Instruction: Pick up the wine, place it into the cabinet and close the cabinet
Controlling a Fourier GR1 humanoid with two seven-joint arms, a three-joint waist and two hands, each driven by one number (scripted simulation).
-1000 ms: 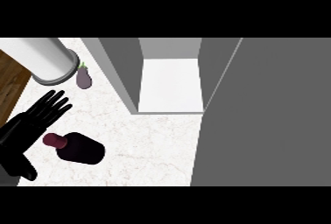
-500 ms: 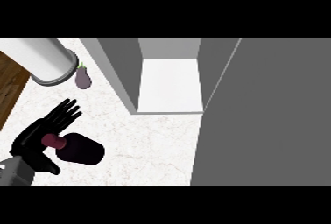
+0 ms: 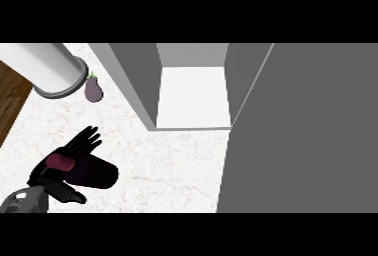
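At counter's lower left: dark purple wine bottle (image 3: 94, 173) standing upright on white marble counter top (image 3: 173, 165), maroon cap end pointing up. Black left hand (image 3: 46, 179) right at bottle; straight spread fingers (image 3: 87, 137) jut past its far side, thumb (image 3: 68, 193) on near side, bottle between. Cannot tell if hand touches bottle. Open grey cabinet with white floor (image 3: 192, 97) well apart, upper right, grey door (image 3: 303, 130) swung open. Purple eggplant (image 3: 93, 89) beside white cylinder (image 3: 48, 70) at top left.

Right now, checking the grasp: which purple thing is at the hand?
The wine bottle standing at the left hand; the eggplant lies apart, beside the white cylinder.
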